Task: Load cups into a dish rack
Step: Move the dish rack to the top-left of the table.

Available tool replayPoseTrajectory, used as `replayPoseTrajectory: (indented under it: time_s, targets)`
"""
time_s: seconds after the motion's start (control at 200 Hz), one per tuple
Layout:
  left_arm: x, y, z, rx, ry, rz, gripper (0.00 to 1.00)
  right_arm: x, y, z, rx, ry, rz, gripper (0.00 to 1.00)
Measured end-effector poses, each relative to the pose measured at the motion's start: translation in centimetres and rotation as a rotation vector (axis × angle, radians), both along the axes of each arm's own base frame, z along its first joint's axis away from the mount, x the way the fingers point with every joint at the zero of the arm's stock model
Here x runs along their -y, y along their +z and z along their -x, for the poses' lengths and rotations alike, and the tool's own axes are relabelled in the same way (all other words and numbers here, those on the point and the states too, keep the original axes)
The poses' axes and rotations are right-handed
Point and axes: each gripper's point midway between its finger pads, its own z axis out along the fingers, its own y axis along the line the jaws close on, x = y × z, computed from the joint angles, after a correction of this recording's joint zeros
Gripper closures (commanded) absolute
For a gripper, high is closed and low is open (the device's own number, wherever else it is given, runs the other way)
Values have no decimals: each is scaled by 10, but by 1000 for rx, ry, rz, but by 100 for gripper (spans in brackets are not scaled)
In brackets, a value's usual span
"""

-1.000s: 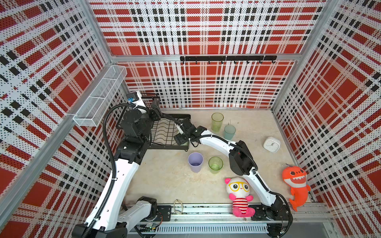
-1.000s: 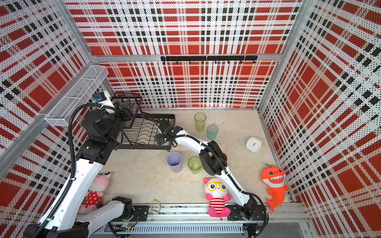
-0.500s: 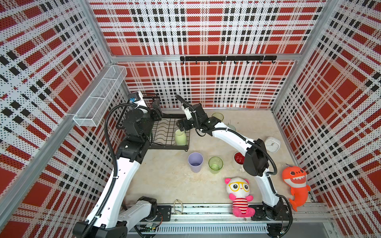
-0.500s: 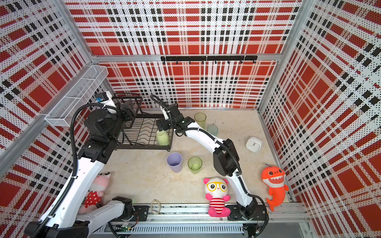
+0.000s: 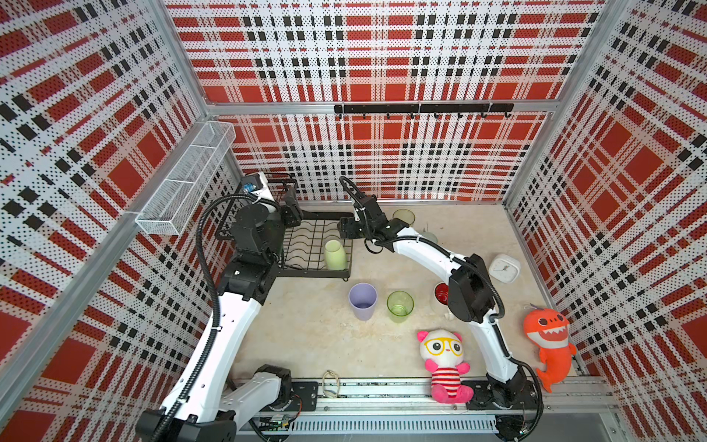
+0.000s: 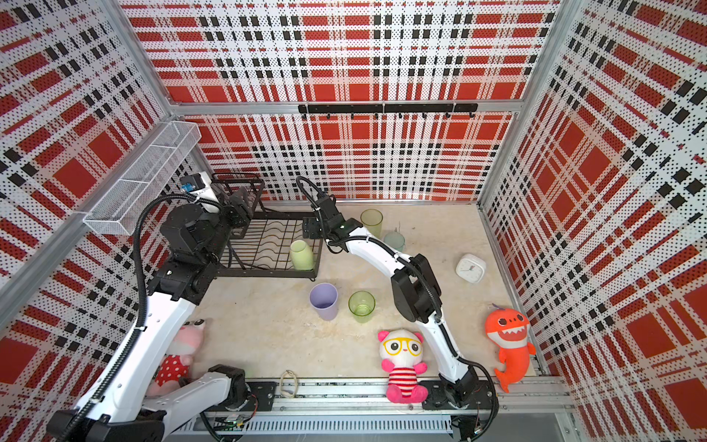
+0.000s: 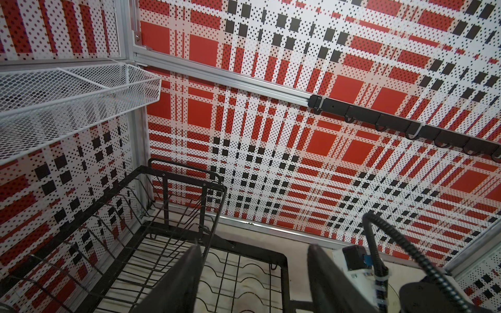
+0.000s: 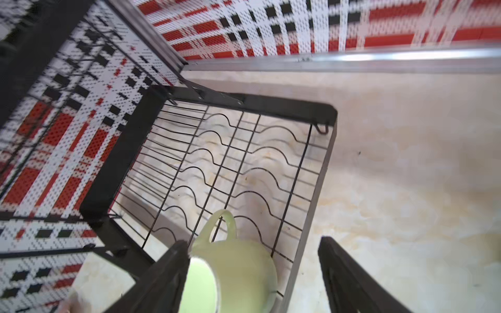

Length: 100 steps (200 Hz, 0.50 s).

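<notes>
The pale green mug (image 5: 335,254) stands in the dish rack (image 5: 311,274), in the lower tray's corner nearest the open tabletop (image 5: 313,336). In the right wrist view the mug (image 8: 244,271) looks upside down, base up, close against the tray's rim, though the picture's lower edge cuts part of it off. The right end effector (image 5: 346,229) hangs above the tray's far corner with its jaws spread wide and nothing between them (one finger (image 8: 165,276) overlaps the mug's base in the wrist view, but in both top views the two sit apart). The left end effector (image 7: 254,271) hovers at the rack's far end beside the raised basket, jaws also apart and holding nothing; in both top views the arm's own bulk hides much of it.

The teal tumbler (image 6: 395,241) shows only in part behind the right arm (image 5: 428,252), and the white mug with red inside (image 5: 440,292) peeks from behind that arm's elbow. The olive tumbler (image 5: 404,217) stands near the back wall (image 5: 382,168). The lavender cup (image 5: 362,300) and bright green tumbler (image 5: 400,306) stand upright side by side, not touching, just in front of the rack, with bare tabletop beyond them.
</notes>
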Motion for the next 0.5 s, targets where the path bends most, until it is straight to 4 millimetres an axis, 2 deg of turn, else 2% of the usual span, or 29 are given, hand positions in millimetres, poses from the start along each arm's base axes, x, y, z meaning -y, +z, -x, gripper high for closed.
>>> replayPoseTrajectory:
  time_s: [0.12,0.241,0.366,0.501]
  targets:
    - [-2,1,1,3,8,-7,35,-3,-31,-2,-64,-20,10,30]
    - [-3,1,2,3,17,-13,35,-3,-54,-2,-112,-39,22,35]
    - [-4,1,2,3,22,-18,35,-1,-65,0,-142,-48,36,41]
    - [-4,1,2,3,24,-20,35,1,-69,1,-156,-57,42,44]
